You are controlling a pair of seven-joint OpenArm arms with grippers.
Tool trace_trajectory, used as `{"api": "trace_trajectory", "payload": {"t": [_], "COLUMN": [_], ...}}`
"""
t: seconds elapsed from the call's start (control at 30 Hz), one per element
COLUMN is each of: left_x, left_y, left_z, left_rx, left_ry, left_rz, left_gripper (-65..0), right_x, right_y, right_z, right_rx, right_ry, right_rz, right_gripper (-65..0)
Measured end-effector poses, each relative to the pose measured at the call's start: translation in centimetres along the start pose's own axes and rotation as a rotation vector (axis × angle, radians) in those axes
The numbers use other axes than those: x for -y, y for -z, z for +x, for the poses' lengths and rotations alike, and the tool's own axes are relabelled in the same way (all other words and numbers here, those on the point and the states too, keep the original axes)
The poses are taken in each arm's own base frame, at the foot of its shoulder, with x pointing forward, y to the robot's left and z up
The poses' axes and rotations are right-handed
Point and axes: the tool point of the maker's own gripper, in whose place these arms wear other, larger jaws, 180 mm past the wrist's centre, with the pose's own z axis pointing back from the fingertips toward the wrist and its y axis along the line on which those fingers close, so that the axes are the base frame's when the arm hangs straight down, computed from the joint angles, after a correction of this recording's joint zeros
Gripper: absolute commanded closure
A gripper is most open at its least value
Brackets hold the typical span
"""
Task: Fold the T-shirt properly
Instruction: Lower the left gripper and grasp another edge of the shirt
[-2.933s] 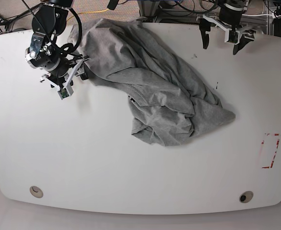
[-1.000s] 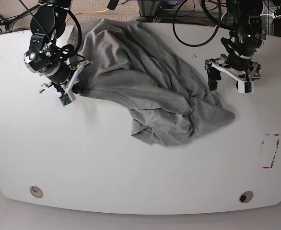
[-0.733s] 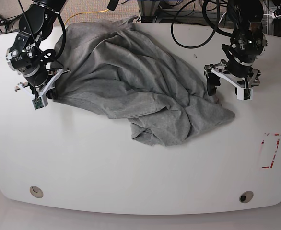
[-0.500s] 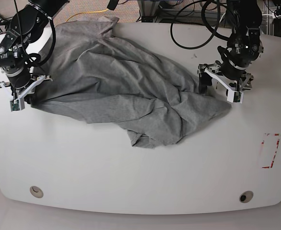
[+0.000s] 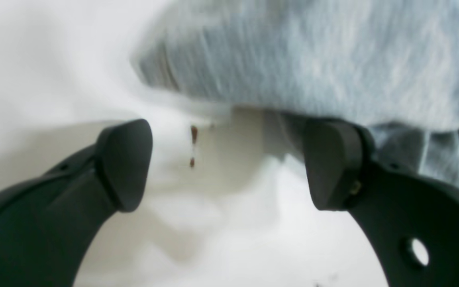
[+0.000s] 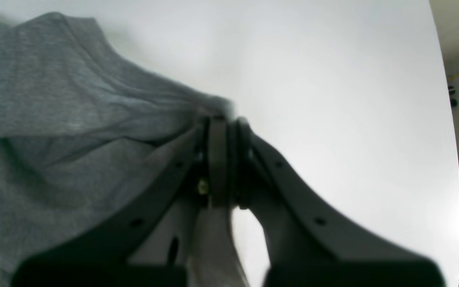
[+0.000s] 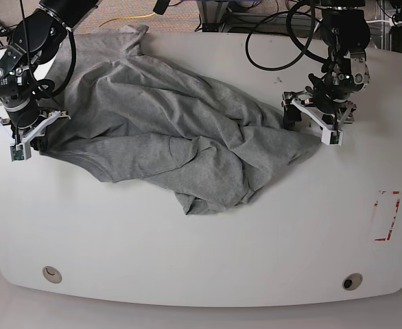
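Grey cotton now lies much wider across the near half of the bench (image 7: 201, 274): the right gripper (image 7: 24, 133), pinched tight on a T-shirt (image 7: 180, 137) edge, has dragged it out toward the near-right corner. Meanwhile the left gripper (image 7: 312, 123) has come down at the cloth's left tip, jaws spread wide and holding nothing. Spreading flat looks well begun; folding hasn't started.
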Motion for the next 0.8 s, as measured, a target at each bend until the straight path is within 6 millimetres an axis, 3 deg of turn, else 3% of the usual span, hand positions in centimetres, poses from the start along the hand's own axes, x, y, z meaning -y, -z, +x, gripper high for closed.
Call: {"api": "trace_trajectory", "payload": {"t": [0.33,0.53,0.6,0.8], "left_x": [-1.7,-1.6,-1.5,-0.7], "left_y": [0.4,1.1,1.7,4.3], "left_z": [1.1,4.4,4.5,3.9], "left_rx": [0.013,0.09,0.078,0.017], "left_ry": [0.014,0.015,0.011,0.01], "left_rz": [0.03,0.023,0.015,-0.016], "left_gripper": [-55.6,-55.4,-54.0,-31.2], "right_x": [-0.2,-0.3,-0.3,-0.4], "right_y": [0.0,0.1,0.1,0.1], "right_z": [0.0,0.1,0.1,-0.5], "right_rx": [0.004,0.007,0.005,-0.026], "right_ry": [0.002,0.002,0.002,0.003], "right_rz": [0.004,0.011,0.01,0.013], "right_gripper": [0.0,0.0,0.0,0.0]}}
